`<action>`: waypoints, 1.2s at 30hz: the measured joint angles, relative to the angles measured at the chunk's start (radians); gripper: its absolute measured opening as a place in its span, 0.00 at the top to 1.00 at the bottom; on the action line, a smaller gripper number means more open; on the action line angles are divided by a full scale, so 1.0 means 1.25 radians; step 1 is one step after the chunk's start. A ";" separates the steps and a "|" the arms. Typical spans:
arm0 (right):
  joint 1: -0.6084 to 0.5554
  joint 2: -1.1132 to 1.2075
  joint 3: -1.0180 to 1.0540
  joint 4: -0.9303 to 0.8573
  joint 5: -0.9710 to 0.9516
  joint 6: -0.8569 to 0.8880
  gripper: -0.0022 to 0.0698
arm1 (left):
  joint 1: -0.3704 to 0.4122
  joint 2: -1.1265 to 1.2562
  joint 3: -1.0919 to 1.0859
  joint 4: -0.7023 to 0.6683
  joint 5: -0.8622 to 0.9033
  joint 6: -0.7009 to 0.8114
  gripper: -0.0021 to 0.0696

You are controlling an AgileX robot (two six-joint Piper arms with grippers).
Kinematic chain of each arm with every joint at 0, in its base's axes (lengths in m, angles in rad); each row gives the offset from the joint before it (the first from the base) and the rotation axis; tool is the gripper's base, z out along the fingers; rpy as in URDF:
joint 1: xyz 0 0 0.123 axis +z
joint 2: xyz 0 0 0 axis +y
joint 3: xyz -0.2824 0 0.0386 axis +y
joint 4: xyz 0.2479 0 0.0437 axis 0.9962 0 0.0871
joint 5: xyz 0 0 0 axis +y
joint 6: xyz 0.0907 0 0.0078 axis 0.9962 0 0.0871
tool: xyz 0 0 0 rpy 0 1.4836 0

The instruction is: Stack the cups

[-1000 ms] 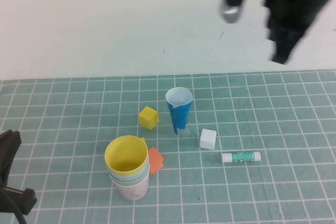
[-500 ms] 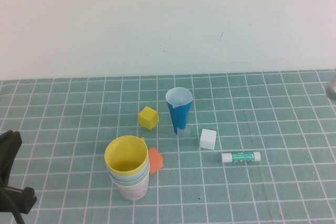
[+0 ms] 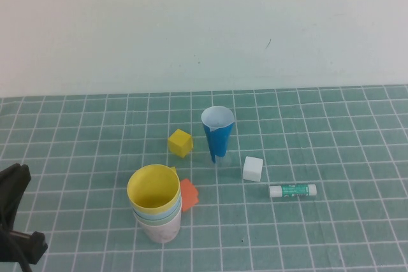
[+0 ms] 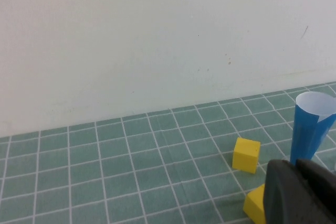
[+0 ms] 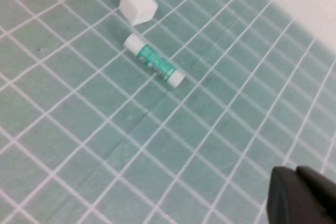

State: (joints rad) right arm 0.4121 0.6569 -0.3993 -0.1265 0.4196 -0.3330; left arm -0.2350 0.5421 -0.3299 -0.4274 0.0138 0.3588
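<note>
Standing nested near the tabletop's [image 3: 331, 221] front, the cups [image 3: 155, 203] look light, thin and crushable; grip gently by the rim. Left gripper [image 4: 300, 192] and right gripper [image 5: 302, 196] rest pressed together, empty, well apart.

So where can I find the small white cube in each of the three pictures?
High view: the white cube sits right of centre on the mat, just above the glue stick.
Left wrist view: not in it; the shut left claw shows at the edge.
Right wrist view: the cube lies near the top, touching nothing, with the shut right claw far off.
Shared landmark: the glue stick beside the cube.
</note>
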 joint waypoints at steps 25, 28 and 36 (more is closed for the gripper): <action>0.000 -0.008 0.032 0.044 0.031 0.021 0.97 | 0.002 -0.025 0.002 -0.004 0.017 0.002 0.97; 0.000 -0.008 0.032 0.046 0.033 0.021 0.97 | 0.030 -0.093 0.020 -0.003 0.019 0.019 0.97; 0.000 -0.008 0.032 0.045 0.034 0.021 0.97 | 0.097 -0.278 0.165 0.015 0.042 0.104 0.97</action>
State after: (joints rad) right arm 0.4121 0.6470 -0.3597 -0.0697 0.4621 -0.3062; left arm -0.1143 0.1943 -0.1243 -0.4091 0.0668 0.4889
